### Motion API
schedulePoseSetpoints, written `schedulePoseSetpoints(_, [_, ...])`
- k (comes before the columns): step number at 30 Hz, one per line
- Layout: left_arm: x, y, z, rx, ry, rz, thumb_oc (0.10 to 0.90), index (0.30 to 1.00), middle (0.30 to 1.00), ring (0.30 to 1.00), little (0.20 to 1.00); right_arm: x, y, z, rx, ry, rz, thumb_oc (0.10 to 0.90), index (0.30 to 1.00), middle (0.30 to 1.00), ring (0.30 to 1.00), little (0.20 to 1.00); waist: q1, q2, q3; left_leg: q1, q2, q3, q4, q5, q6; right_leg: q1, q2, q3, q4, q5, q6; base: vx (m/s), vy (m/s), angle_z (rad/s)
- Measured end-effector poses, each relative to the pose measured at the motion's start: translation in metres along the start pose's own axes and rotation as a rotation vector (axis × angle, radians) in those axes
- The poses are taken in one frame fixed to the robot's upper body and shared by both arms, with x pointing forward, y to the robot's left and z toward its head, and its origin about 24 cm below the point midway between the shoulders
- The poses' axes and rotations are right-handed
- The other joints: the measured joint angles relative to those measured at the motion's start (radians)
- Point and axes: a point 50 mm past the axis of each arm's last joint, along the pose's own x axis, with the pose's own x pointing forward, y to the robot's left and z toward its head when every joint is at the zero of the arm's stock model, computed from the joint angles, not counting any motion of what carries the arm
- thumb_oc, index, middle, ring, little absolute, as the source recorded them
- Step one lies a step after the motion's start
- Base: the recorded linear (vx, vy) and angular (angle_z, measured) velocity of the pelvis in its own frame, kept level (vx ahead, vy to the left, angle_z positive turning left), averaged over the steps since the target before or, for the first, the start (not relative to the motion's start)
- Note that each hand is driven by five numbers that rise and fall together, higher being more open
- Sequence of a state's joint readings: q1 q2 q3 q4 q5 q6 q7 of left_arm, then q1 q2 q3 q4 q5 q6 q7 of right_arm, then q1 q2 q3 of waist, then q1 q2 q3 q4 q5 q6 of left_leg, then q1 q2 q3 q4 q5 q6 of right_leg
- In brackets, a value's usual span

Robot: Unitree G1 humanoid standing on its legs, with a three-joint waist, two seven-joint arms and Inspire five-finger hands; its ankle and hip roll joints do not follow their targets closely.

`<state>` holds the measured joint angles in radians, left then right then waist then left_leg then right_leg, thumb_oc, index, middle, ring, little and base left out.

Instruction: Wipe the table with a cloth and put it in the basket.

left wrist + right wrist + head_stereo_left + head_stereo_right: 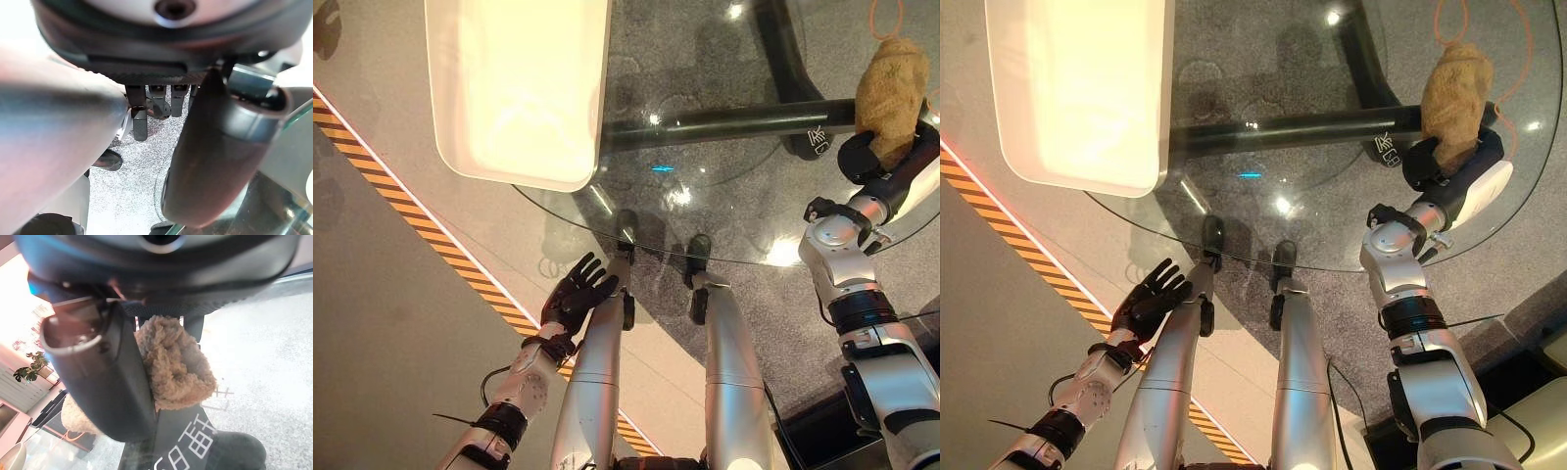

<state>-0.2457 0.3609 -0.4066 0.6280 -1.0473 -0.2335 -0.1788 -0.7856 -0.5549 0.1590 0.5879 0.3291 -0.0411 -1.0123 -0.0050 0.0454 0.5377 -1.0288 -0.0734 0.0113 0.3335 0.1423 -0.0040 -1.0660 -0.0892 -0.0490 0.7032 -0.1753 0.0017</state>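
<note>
Left eye view shows a round glass tabletop (pixel 724 196), with a white tray (pixel 514 88) on it, far to the left of the right hand (pixel 876 157). That hand is clenched round a tan cloth (pixel 891 88), low over the tabletop's right part. Below the rim, the left hand (pixel 576 292) hangs released, fingers spread.

Tan fluffy cloth (pixel 891 85), bunched, in right hand (pixel 864 157)

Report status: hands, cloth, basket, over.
Right robot hand shut on tan cloth over glass table. Left robot hand open, low beside table edge. White basket on table's left side; nothing between.
</note>
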Motion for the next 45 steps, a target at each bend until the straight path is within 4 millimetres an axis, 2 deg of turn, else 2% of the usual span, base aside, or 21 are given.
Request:
schedulePoseSetpoints(11, [0.000,0.000,0.000,0.000,-0.002,0.000,0.800,0.900,0.900,0.900,0.900,-0.009,0.006,0.012,0.009,-0.039,0.092,0.100,0.300,0.300,0.300,0.200,-0.001,0.001,0.001,-0.002,0.001,0.000,-0.004,-0.004,0.005,0.000,0.001,0.000,-0.010,0.000,0.000,0.00,0.012,0.00])
schedulePoseSetpoints(17, [0.001,-0.002,0.001,-0.003,-0.005,0.000,0.800,0.900,0.900,0.900,0.900,-0.031,0.027,0.035,-0.096,-0.234,0.341,0.100,0.300,0.300,0.300,0.200,-0.002,0.005,0.002,-0.003,0.001,-0.001,-0.007,0.000,0.001,0.000,0.001,-0.002,-0.010,-0.001,0.000,0.01,0.025,0.01])
schedulePoseSetpoints(20, [0.000,-0.002,-0.001,-0.015,-0.005,0.002,0.800,0.900,0.900,0.900,0.900,-0.044,0.040,0.040,-0.151,-0.302,0.463,0.100,0.300,0.300,0.300,0.200,-0.001,0.006,0.003,0.005,0.002,-0.003,-0.004,-0.001,0.003,0.011,0.000,-0.007,-0.008,-0.004,0.001,0.01,0.015,0.05])
schedulePoseSetpoints(26, [-0.001,-0.004,-0.007,-0.035,0.003,-0.006,0.800,0.900,0.900,0.900,0.900,-0.056,0.049,0.035,-0.212,-0.322,0.583,0.100,0.300,0.300,0.300,0.200,0.000,0.005,0.002,0.028,0.001,-0.013,-0.016,-0.009,0.013,0.042,-0.003,-0.023,-0.017,-0.008,-0.001,0.00,0.005,0.04])
schedulePoseSetpoints(35, [-0.001,-0.002,-0.007,-0.036,0.003,-0.012,0.800,0.900,0.900,0.900,0.900,-0.060,0.050,0.031,-0.234,-0.330,0.642,0.100,0.300,0.300,0.300,0.200,-0.009,0.005,0.002,0.035,0.002,-0.025,-0.019,0.006,0.003,0.053,-0.002,-0.034,-0.027,-0.008,-0.001,0.00,0.000,0.00])
schedulePoseSetpoints(45, [-0.002,0.001,-0.006,-0.037,-0.001,-0.003,0.800,0.900,0.900,0.900,0.900,-0.076,0.052,0.023,-0.219,-0.361,0.783,0.100,0.300,0.300,0.300,0.200,-0.024,0.006,0.001,0.037,0.007,-0.030,-0.034,0.008,0.003,0.058,0.000,-0.048,-0.044,-0.003,-0.007,0.00,-0.002,0.00])
